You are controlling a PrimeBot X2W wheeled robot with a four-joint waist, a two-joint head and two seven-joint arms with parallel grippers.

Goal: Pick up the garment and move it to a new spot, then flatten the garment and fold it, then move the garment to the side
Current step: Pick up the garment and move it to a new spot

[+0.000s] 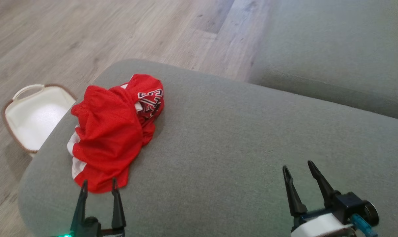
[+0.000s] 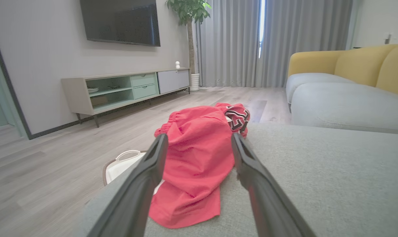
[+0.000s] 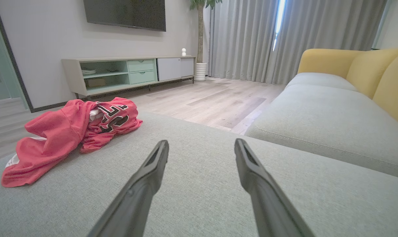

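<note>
Lying in a crumpled heap, the red garment [image 1: 113,131] sits toward the far left corner of the grey ottoman [image 1: 235,138], its left side close to the rounded edge and some white trim showing. Nothing of the task looks done yet, by my reading. The cloth is bunched, not lifted, spread or folded, so the pickup, the move to a new spot, the flattening, the fold and the final shift aside all remain. The left gripper [image 1: 99,180] hovers at the garment's near hem, jaws released and spread wide with nothing clamped; whether they touch the cloth I cannot tell. The right gripper [image 1: 297,165] hangs over bare upholstery well apart from the garment, jaws likewise wide and empty. Room is generous: the ottoman's middle and right side lie bare, a fair place for spreading. Care seems due on the left, where the edge drops to a white basket [image 1: 37,115] on the wood floor [image 1: 87,33], and at the far side, where a gap separates the ottoman from the sofa seat [image 1: 333,49].
</note>
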